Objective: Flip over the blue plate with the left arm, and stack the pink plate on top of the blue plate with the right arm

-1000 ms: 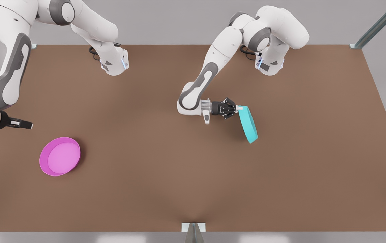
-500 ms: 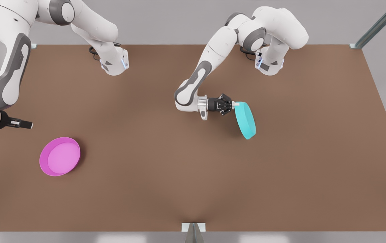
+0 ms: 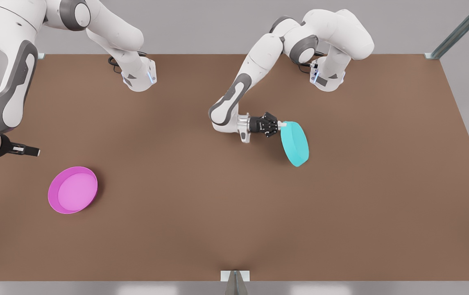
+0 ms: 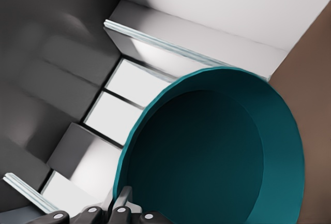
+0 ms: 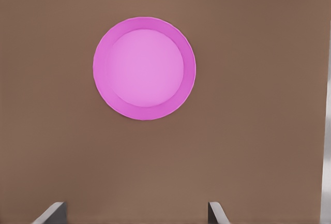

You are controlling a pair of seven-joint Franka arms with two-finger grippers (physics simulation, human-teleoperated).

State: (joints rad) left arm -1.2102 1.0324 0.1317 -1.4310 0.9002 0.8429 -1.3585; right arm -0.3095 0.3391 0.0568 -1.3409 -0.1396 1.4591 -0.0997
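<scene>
The left hand (image 3: 280, 125), fingers closed on the rim of the blue plate (image 3: 295, 144), holds it tilted nearly on edge above the worktop (image 3: 234, 213), right of centre. The right hand (image 3: 33, 152), fingers spread and empty, waits at the far left, just beyond the pink plate (image 3: 73, 189), which lies flat, open side up. No writing is visible.

The blue plate (image 3: 295, 143) stands tilted on edge over the middle of the counter (image 3: 381, 184), its rim pinched by the left hand (image 3: 280, 126) on the side toward the front view's left. The pink plate (image 3: 73, 189) lies flat, open side up, well apart at the front view's left. The right hand (image 3: 33, 152) hangs behind it near the counter's edge, fingers (image 5: 51, 214) spread.
</scene>
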